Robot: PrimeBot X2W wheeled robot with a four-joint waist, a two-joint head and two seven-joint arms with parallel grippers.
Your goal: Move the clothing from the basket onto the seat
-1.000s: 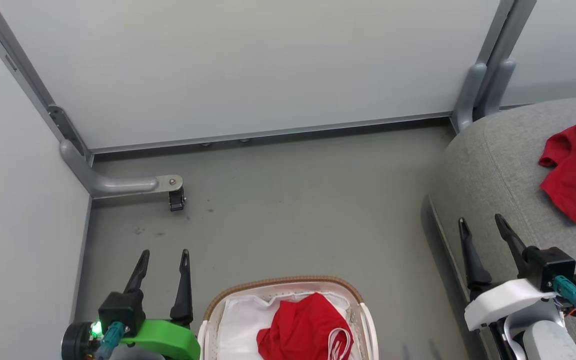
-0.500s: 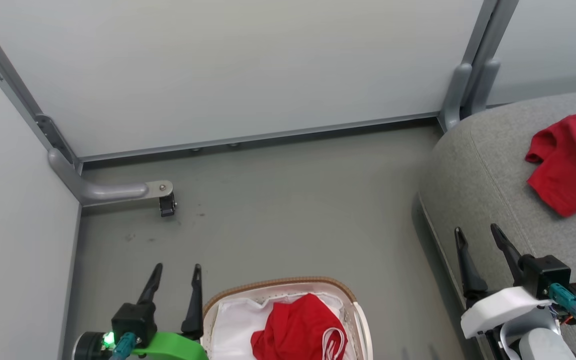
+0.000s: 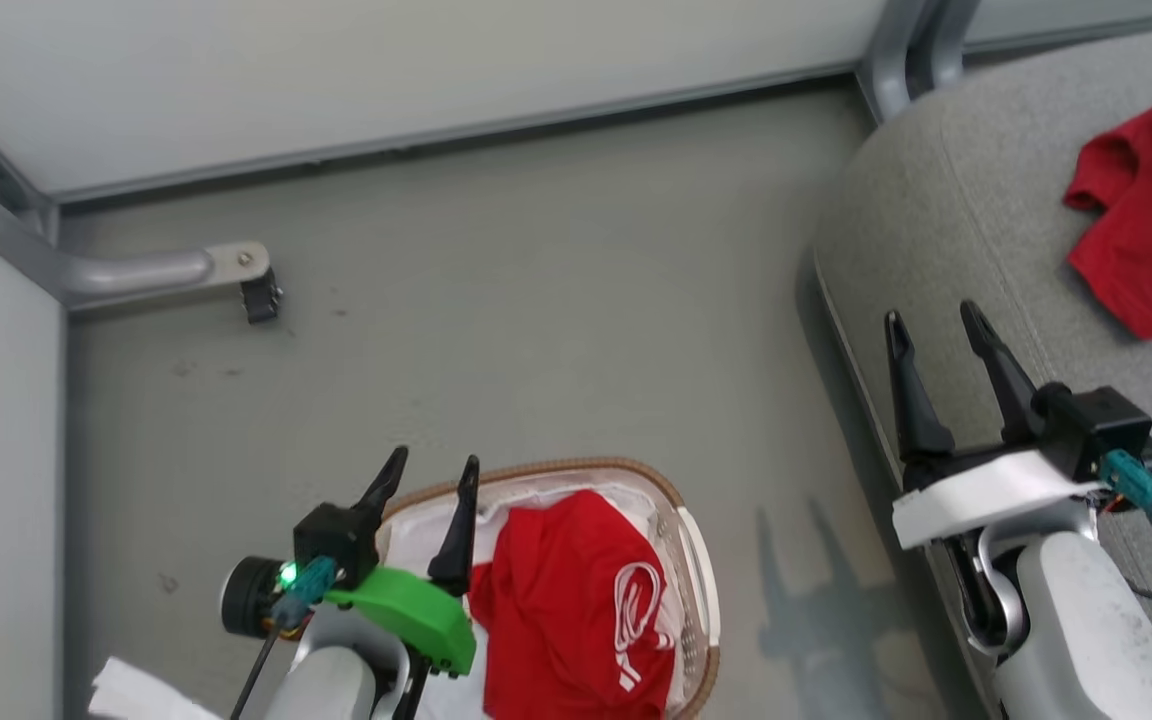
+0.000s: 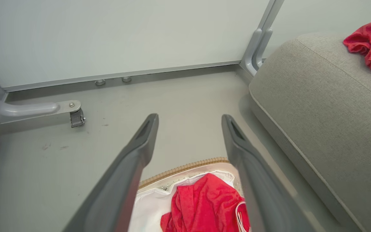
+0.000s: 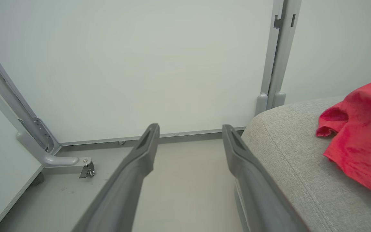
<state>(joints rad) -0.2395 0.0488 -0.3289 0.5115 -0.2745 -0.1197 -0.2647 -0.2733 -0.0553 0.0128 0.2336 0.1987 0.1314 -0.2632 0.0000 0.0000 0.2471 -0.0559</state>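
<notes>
head cam: looking steeply down from behind and above left claw [image 3: 436, 458] and right claw [image 3: 932, 313] | left wrist cam: pointing along left claw, low over basket [image 4: 185, 165], seat [image 4: 317, 96] lying right of claw | right wrist cam: facing wall [image 5: 140, 64] past right claw, seat close on claw's right | all three sharing caster [image 3: 261, 298] and seat corner

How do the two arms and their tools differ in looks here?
The left tool and right tool each have two long, dark, tapered fingers on a black block, a teal plug with dark cable, and a pale grey forearm. The left's mount is bright green with a lit green lamp; the right's is white.
</notes>
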